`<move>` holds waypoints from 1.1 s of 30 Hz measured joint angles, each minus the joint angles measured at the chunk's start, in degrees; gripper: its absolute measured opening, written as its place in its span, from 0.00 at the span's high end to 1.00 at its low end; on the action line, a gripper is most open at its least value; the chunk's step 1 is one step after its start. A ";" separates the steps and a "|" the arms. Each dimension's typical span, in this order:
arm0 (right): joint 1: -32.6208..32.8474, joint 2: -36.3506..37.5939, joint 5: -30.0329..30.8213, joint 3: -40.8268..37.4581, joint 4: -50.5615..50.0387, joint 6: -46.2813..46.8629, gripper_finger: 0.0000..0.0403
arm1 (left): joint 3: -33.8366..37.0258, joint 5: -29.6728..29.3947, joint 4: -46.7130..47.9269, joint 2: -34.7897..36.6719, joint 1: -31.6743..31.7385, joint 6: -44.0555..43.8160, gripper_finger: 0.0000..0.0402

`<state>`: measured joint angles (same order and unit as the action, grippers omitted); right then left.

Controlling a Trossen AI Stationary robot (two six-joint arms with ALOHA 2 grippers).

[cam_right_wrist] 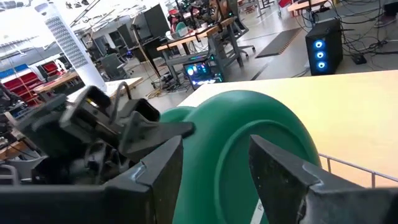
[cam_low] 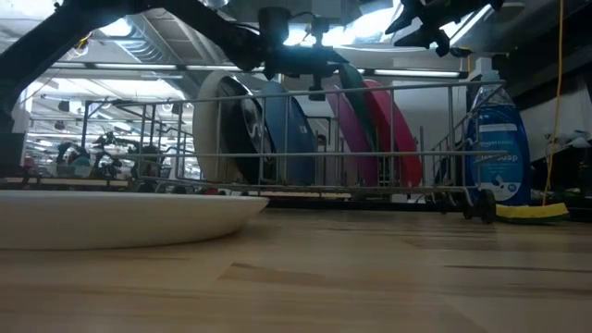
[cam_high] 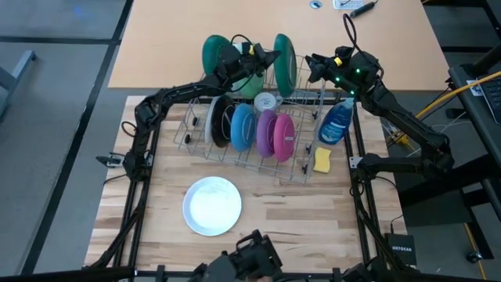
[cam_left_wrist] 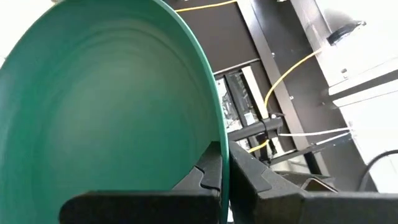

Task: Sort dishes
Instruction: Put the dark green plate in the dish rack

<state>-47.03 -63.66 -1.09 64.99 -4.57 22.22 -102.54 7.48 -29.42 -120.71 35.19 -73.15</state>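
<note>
A dark green plate (cam_high: 286,59) stands on edge over the far end of the wire dish rack (cam_high: 235,149). My left gripper (cam_high: 270,57) is shut on its rim and also shows in the left wrist view (cam_left_wrist: 224,158). My right gripper (cam_high: 313,66) is open just right of the same plate (cam_right_wrist: 249,143), and its fingers touch nothing. A second dark green dish (cam_high: 215,55) and a light green one (cam_high: 250,84) stand behind my left arm. Black-and-white (cam_high: 221,121), blue (cam_high: 243,125), purple (cam_high: 266,131) and pink (cam_high: 284,135) plates stand upright in the rack. A white plate (cam_high: 211,205) lies flat on the table. My left gripper pinches the dark green plate's rim (cam_left_wrist: 219,134) between its two fingers, one finger on each face. The fingers come roughly level from the table's left. The plate stands upright on edge. I cannot tell whether its lower edge rests on the rack.
A blue soap bottle (cam_high: 337,124) and a yellow sponge (cam_high: 322,160) sit at the rack's right end. A small grey cup (cam_high: 266,102) sits in the rack's far part. Bare wood lies around the white plate and beyond the rack's far side.
</note>
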 joint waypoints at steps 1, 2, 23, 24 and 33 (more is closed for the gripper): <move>0.00 0.00 -0.01 0.00 -0.01 0.00 0.54 | 0.00 -0.05 0.07 -0.26 0.07 -0.05 1.00; 0.00 0.00 -0.01 0.00 -0.05 0.00 0.54 | 0.00 -0.10 0.19 -0.65 0.05 -0.03 1.00; 0.13 0.00 -0.01 -0.02 -0.93 -0.11 0.54 | 0.07 -5.40 9.94 -1.22 0.75 3.93 0.97; 0.13 0.00 -0.01 -0.02 -1.52 -0.11 0.54 | 0.09 -5.90 9.90 -1.22 0.70 4.51 0.96; 0.13 0.00 -0.01 -0.02 -5.76 -0.09 0.54 | 0.11 -9.80 9.63 -1.22 0.29 4.13 0.86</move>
<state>-46.89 -63.66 -1.10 64.97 -10.33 22.13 -102.43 -2.32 -19.79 -121.93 35.48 -69.02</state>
